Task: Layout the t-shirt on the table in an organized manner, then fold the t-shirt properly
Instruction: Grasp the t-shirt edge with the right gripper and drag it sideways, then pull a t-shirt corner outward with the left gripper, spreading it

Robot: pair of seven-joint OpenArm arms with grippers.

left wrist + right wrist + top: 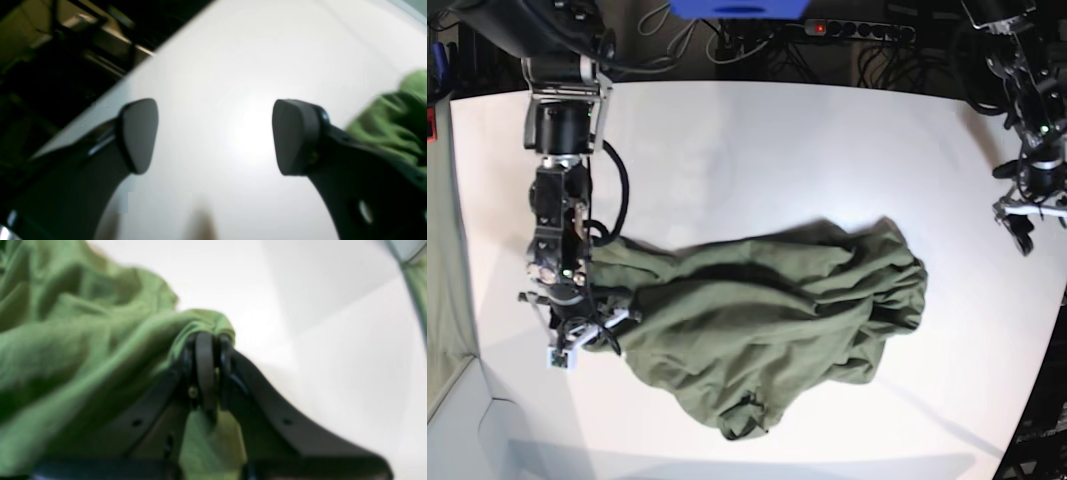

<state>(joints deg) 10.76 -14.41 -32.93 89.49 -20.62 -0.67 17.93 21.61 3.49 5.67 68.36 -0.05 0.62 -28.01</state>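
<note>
A black power strip (852, 30) with a lit red switch lies beyond the far edge, among tangled dark cables (907, 60). A blue object (742, 8) sits at the top centre. A greenish-grey cloth strip (441, 260) hangs along the left edge.

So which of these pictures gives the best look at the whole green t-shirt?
The base view: the t-shirt lies there entire, a crumpled heap on the white table. The right wrist view shows only blurred folds pinched in the right gripper. The left wrist view catches just a green scrap at its right edge.
</note>
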